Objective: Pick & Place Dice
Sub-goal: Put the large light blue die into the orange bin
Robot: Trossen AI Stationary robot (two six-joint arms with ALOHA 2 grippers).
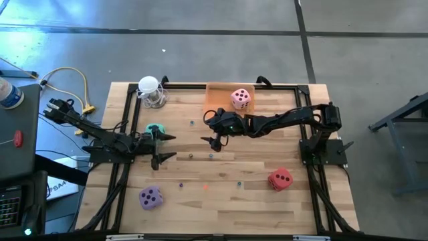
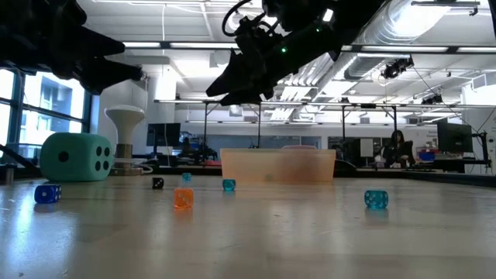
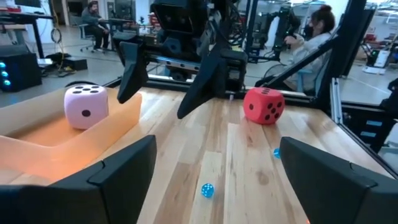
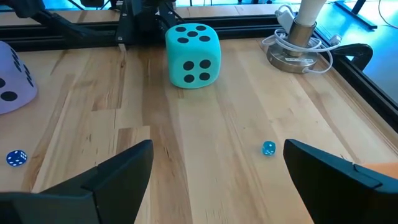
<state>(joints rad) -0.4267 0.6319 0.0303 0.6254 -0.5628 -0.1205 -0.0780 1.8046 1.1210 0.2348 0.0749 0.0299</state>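
Wooden table (image 1: 221,201): pink die (image 1: 241,99) sits in far-edge tray (image 1: 217,97); both jaws wide, empty, right gripper (image 1: 215,128) mid-table for next pick

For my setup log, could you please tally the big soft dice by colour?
Pink die, in the orange tray: 1
Teal die, on the table: 1
Purple die, on the table: 1
Red die, on the table: 1
Total: 4

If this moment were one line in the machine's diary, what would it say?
pink die: in orange tray | right hand: open, empty, beside tray | left hand: open, by teal die | purple die, red die: on table
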